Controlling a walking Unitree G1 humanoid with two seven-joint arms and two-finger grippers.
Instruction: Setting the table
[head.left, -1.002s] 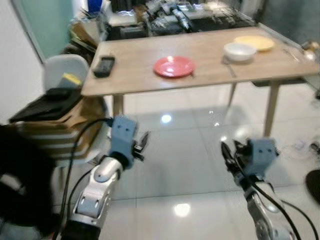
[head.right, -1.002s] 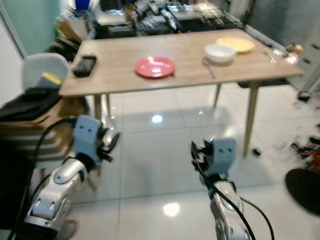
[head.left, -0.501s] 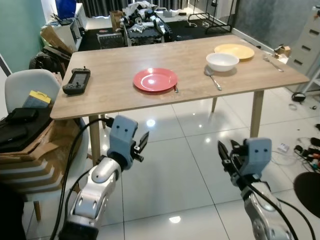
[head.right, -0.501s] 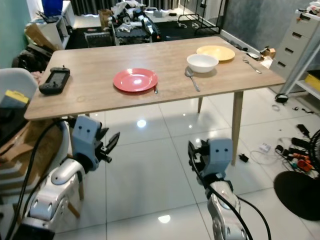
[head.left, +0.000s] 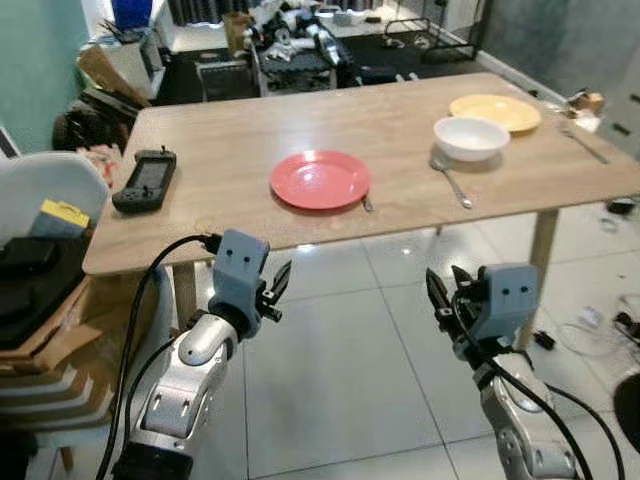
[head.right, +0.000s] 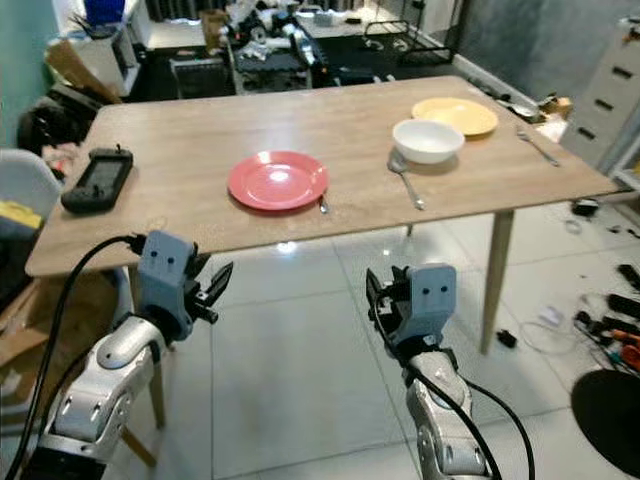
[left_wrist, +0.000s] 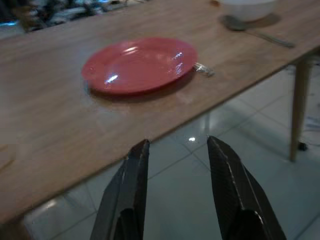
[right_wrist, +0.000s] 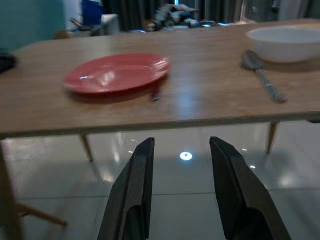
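Wooden table (head.right: 180, 215) is seen partly laid: a red plate (head.right: 278, 180) sits mid-table, a bowl (head.right: 428, 140), spoon (head.right: 404, 178) and yellow plate (head.right: 455, 116) lie farther right. Left gripper (head.left: 272, 290) and right gripper (head.left: 447, 300) are held before the near edge, fingers parted, nothing grasped; most work is judged left.

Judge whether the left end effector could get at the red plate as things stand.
Probably not yet: the left end effector hangs open below the table's edge, short of the red plate. Nothing blocks the plate itself.
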